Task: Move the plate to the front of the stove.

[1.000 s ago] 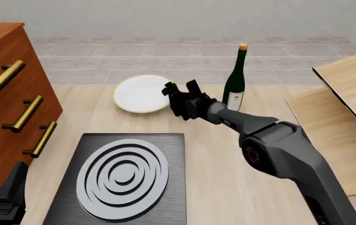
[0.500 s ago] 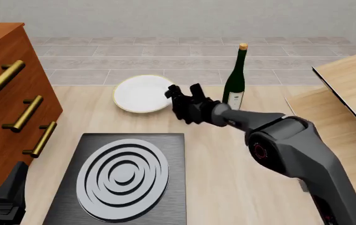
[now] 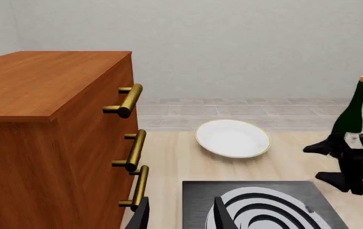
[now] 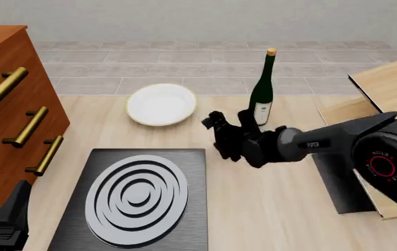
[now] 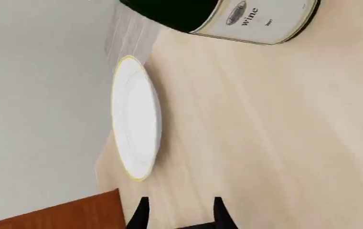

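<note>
The white plate [image 4: 161, 104] with a thin gold rim lies flat on the table beyond the stove [image 4: 136, 196], a black slab with a ringed silver burner. My right gripper [image 4: 229, 120] is open and empty. It hovers to the right of the plate and nearer than it, apart from it, close to the wine bottle. The right wrist view shows the plate [image 5: 135, 119] ahead of the spread right gripper [image 5: 178, 214]. Low at the near left corner, my left gripper [image 3: 181, 217] is open with nothing in it, and its view takes in the plate [image 3: 234, 138] and the stove [image 3: 264, 205].
A green wine bottle [image 4: 262, 89] stands upright just right of the plate, close behind the right gripper. A wooden dresser [image 4: 10, 115] with brass handles fills the left side. Light wooden boards [image 4: 386, 99] lie at the right.
My right gripper has drawn back from the plate's right edge, towards the near side and to the right, staying open. The plate has not moved. The left arm is still.
</note>
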